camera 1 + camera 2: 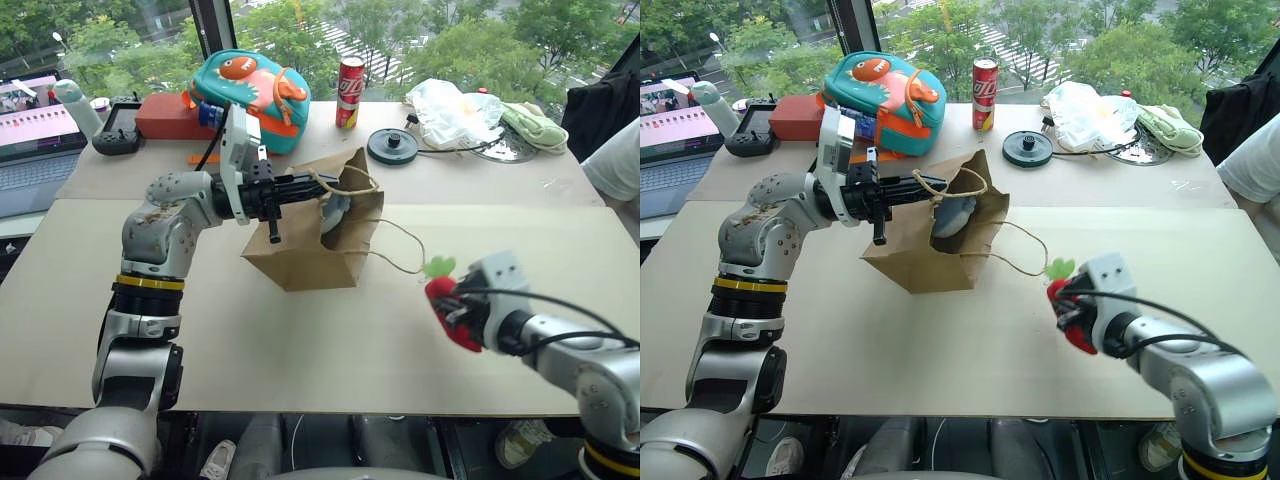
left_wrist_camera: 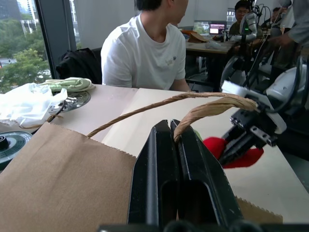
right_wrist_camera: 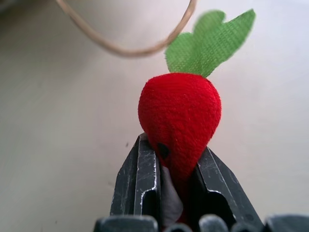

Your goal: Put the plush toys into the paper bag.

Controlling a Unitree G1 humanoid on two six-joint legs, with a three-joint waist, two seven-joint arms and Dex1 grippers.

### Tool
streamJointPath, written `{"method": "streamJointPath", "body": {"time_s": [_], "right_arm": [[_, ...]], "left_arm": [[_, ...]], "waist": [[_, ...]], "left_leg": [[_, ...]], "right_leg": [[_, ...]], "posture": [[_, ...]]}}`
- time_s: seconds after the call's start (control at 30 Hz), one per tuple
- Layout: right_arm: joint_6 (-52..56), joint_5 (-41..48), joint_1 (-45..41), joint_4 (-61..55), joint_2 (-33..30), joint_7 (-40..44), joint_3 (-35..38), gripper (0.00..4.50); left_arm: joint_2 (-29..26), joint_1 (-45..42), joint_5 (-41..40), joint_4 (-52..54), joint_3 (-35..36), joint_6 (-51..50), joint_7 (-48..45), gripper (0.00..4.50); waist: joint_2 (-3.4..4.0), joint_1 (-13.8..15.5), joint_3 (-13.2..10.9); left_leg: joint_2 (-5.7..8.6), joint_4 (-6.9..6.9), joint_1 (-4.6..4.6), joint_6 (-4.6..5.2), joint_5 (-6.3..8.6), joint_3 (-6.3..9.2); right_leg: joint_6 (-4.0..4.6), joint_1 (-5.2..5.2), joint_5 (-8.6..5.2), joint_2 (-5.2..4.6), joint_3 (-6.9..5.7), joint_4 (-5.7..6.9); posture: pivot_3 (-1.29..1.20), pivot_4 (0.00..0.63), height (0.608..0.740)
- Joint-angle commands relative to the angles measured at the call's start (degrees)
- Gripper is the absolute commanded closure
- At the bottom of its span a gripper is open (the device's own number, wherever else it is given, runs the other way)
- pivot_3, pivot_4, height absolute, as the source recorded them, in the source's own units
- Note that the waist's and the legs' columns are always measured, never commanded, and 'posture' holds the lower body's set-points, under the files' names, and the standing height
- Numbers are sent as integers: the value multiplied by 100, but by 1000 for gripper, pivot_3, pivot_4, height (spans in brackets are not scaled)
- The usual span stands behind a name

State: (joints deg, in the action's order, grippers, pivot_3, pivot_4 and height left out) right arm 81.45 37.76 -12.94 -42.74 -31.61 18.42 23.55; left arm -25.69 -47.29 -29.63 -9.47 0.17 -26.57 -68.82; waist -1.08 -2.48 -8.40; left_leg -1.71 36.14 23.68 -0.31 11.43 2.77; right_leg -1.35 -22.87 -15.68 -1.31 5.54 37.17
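Near the table's front right edge, the right gripper [image 3: 166,166] clamps the red plush radish with green leaves [image 1: 450,300]; the left gripper [image 2: 175,140], pinched shut, lifts the brown kraft paper bag [image 1: 300,255] by its twisted-cord handle [image 2: 212,108], the grey-blue toy [image 1: 952,215] inside; a handle slip would close the mouth.

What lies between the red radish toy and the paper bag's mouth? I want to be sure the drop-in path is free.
Nothing visible blocks it. The right claw grips the red radish toy above bare table. Only the bag's loose handle cord trails across that gap. The left claw pinches the other handle, holding the paper bag open.
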Motion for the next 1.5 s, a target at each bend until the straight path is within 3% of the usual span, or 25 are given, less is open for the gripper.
{"method": "streamJointPath", "body": {"time_s": [0.03, 0.17, 0.3, 0.83, 1.23, 1.5], "right_arm": [[233, 324, -514, 12, 299, -61, 392, 3773], [411, 241, -1210, 242, 992, -472, 310, 3773], [232, -147, -2050, 805, 2098, -1182, -274, 3773], [-973, -1118, -3120, 2863, 3122, -1503, -1945, 3773], [-1294, -1168, -3300, 3037, 3344, -1526, -1724, 48], [-905, -1068, -3269, 2481, 2835, -1446, -1431, 48]], "left_arm": [[-57, -61, -94, 175, 87, 18, 11, 4500], [-73, -67, -88, 156, 85, 31, 6, 4500], [-66, -67, -85, 166, 57, 32, 17, 4500], [-7, -77, -70, 172, 8, 33, 32, 4500], [4, -82, -46, 176, -20, 32, 52, 4500], [19, -81, -32, 181, -37, 32, 63, 4500]], "waist": [[0, 6, 0], [1, 2, 0], [6, -25, 3], [9, -39, 4], [10, -25, 4], [11, -24, 3]], "left_leg": [[0, -1, -1, 0, 0, 2], [1, -5, 1, 0, 0, 0], [-2, -5, 3, 0, 0, 0], [-1, -8, 3, -2, -2, -1], [-1, -10, 6, -3, -2, 2], [-1, -12, 6, -3, -2, 2]], "right_leg": [[0, 1, 0, 1, -2, 0], [2, -4, 1, -1, 0, 1], [5, -13, 3, 0, 0, 8], [6, -30, 3, -1, -1, 48], [7, -29, 4, -3, -6, 65], [7, -30, 4, -3, -6, 64]], "posture": [[0, 150, 739], [0, 150, 739], [0, 150, 739], [0, 150, 739], [0, 150, 739], [0, 150, 739]]}}
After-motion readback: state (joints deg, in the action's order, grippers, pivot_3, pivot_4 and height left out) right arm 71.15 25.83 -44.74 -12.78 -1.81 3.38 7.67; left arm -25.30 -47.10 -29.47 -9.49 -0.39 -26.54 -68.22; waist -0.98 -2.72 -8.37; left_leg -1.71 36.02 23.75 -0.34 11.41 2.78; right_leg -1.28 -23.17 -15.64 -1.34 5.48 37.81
